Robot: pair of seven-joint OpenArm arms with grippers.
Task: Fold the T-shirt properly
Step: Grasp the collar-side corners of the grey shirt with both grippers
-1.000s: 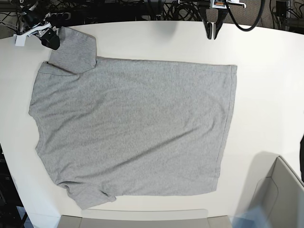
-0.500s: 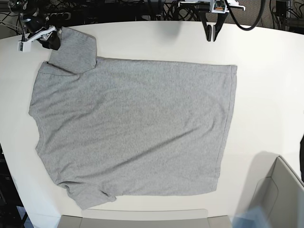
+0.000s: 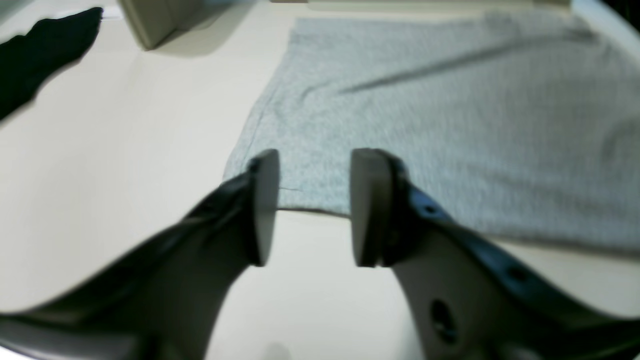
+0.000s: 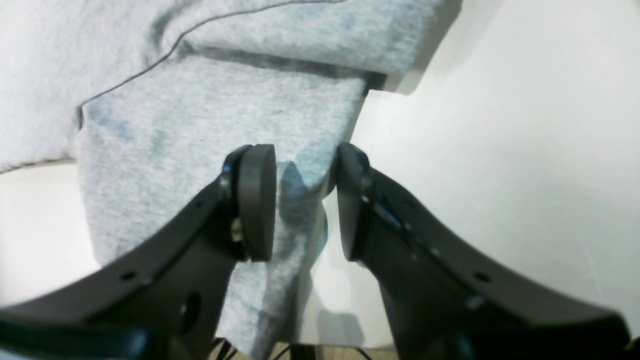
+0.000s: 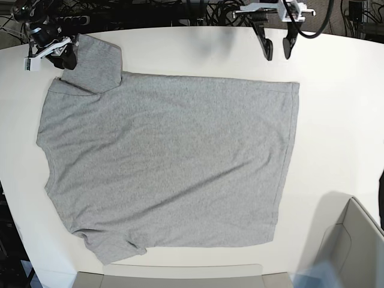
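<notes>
The heather-grey T-shirt (image 5: 168, 162) lies spread flat, plain side up, on the white table (image 5: 336, 120), neck end to the left and hem to the right. My left gripper (image 5: 276, 55) hovers open near the far table edge, just behind the hem corner; in the left wrist view that corner of the T-shirt (image 3: 450, 125) shows between and beyond the open left gripper (image 3: 312, 207). My right gripper (image 5: 62, 57) sits at the far-left sleeve. In the right wrist view the right gripper (image 4: 305, 200) has its jaws apart, with the sleeve's corner (image 4: 200, 115) lying between them.
A grey bin (image 5: 354, 240) stands at the near right corner and a flat grey panel (image 5: 180, 276) runs along the near edge. Dark cloth (image 5: 381, 198) shows at the right edge, also seen as black cloth (image 3: 40, 55). Cables (image 5: 198, 12) hang behind the table.
My left gripper's fingers have spread from together to apart and shifted a little right. The right gripper came down slightly at the sleeve. The shirt has not moved.
</notes>
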